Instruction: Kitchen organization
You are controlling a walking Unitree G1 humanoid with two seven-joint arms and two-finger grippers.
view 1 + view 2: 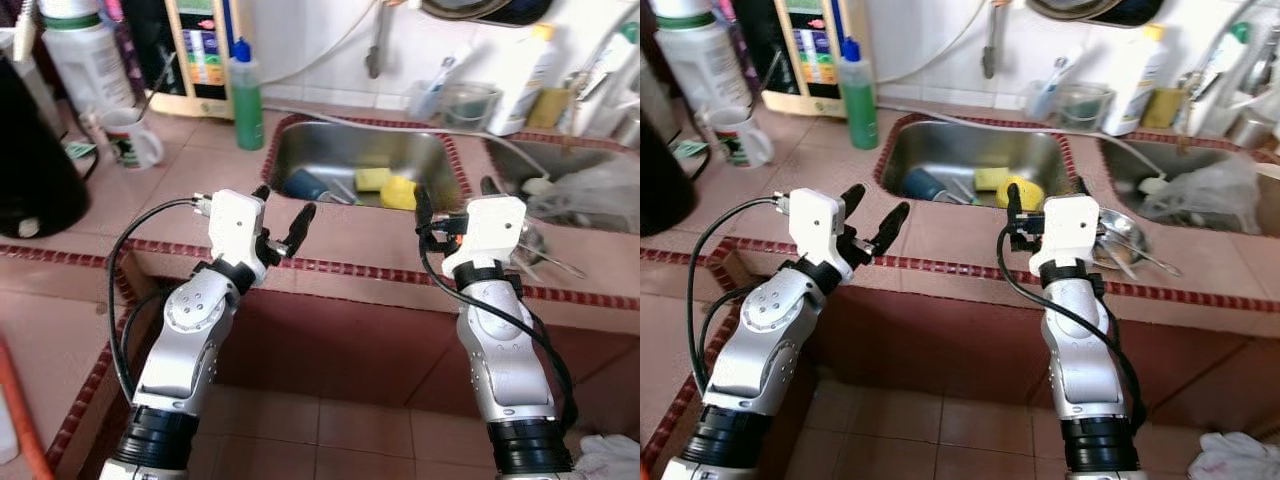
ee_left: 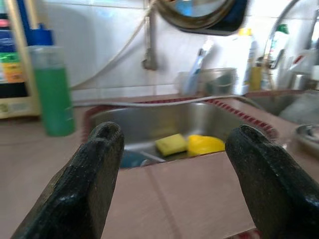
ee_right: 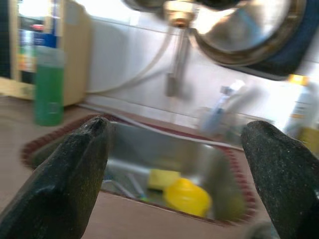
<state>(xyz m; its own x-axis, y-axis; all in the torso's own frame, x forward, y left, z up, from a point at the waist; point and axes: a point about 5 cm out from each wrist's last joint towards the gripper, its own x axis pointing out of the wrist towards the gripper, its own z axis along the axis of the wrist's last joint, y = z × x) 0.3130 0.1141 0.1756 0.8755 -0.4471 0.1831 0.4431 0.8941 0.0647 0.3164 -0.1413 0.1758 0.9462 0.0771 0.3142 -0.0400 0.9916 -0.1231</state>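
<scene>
Both arms raised over the tabletop point(image 1: 340, 250) edge; left gripper point(image 1: 284, 222) spread wide, empty; right gripper point(image 1: 452, 204) likewise wide apart, holding nothing. Yellow sponge point(image 1: 372, 179) and yellow cup point(image 1: 398, 193) down in the sink point(image 1: 300, 145), beyond both grippers. Risk: clipping the sink rim, or knocking the green bottle point(image 1: 246, 95). Tiled pink tabletop, white wall tiles.

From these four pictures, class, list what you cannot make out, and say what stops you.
1. Blue object in the sink: the near rim partly hides it in the left eye view.
2. Label of the green bottle: blurred in the left wrist view.
3. Hanging pan: cut off by the right wrist view's top edge.
4. Contents of the clear bag: crumpled plastic hides them.
</scene>
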